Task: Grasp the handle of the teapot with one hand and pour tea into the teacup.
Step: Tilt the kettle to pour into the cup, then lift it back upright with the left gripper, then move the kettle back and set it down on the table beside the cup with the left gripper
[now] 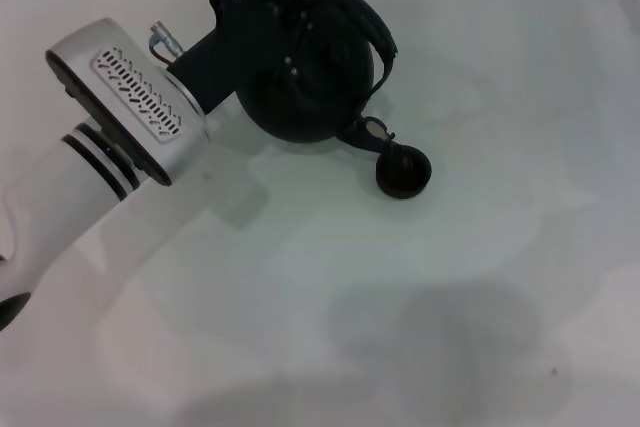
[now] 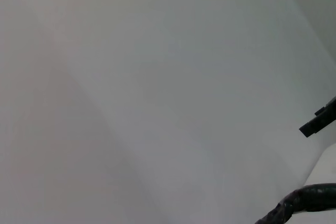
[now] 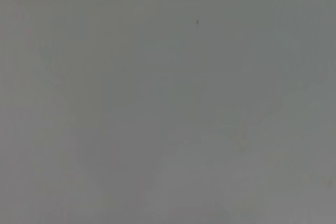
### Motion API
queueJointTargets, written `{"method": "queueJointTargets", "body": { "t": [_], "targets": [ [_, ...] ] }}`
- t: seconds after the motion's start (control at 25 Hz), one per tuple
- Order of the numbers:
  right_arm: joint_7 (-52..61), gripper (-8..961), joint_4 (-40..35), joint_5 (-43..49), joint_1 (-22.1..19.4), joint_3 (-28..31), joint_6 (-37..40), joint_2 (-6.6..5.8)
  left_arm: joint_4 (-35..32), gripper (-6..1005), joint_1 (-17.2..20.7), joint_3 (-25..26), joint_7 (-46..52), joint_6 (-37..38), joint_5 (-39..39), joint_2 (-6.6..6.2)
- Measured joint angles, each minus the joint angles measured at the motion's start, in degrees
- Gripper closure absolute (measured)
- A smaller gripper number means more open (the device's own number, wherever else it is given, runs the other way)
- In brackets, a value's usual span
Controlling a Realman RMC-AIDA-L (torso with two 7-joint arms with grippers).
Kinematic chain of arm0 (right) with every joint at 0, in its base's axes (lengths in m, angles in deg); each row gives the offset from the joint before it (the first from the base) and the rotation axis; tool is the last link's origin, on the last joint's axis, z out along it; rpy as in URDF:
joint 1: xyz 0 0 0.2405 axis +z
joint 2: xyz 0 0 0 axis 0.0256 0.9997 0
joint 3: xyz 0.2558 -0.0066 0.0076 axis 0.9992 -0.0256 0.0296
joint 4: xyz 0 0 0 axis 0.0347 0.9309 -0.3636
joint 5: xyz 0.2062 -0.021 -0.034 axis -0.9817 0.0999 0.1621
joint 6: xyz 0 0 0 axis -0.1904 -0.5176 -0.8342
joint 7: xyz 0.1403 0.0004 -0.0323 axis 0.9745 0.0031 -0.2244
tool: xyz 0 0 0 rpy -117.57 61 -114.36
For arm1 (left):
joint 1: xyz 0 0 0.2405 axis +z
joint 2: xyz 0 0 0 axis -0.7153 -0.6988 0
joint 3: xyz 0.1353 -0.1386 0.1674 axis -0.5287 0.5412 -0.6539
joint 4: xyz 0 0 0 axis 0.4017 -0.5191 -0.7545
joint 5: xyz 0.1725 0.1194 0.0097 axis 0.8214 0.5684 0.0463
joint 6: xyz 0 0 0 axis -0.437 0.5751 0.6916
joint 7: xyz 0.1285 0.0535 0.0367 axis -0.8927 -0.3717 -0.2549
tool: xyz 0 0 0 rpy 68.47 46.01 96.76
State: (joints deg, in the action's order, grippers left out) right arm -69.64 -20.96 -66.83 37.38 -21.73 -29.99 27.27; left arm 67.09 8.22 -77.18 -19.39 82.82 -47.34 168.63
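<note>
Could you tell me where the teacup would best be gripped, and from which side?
Probably by the rim of the teacup, from above and its side away from the teapot: it is handleless, open upward, and the spout hangs over its near edge, held by the left gripper.

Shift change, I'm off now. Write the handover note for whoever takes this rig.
Left gripper: at the teapot's handle, carrying the teapot tipped.
Right gripper: not in view.
Spout points down at the teacup, which stands on the white table.
Done: handle grasped, pot lifted and tilted over the cup.
Left: finish pouring, right the pot, set it down. No stream of tea can be made out.
</note>
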Motion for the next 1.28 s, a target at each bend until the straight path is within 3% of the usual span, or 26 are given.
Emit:
{"method": "queueJointTargets", "body": {
  "t": [0.6,1.04,1.28],
  "targets": [
    [0.00,121,-0.13,0.00,-0.23,0.00,0.03,-0.08,-1.42,889,1.12,0.31,0.68,0.02,-0.47,0.03],
    [0.00,121,-0.03,0.16,-0.40,-0.02,-0.07,-0.08,-1.89,890,1.82,0.96,8.18,-0.07,-0.91,0.00],
    [0.00,121,0.03,0.27,-0.45,-0.18,-0.06,0.00,-5.12,886,4.85,5.09,8.28,-0.17,-3.56,-0.02]
  ]
}}
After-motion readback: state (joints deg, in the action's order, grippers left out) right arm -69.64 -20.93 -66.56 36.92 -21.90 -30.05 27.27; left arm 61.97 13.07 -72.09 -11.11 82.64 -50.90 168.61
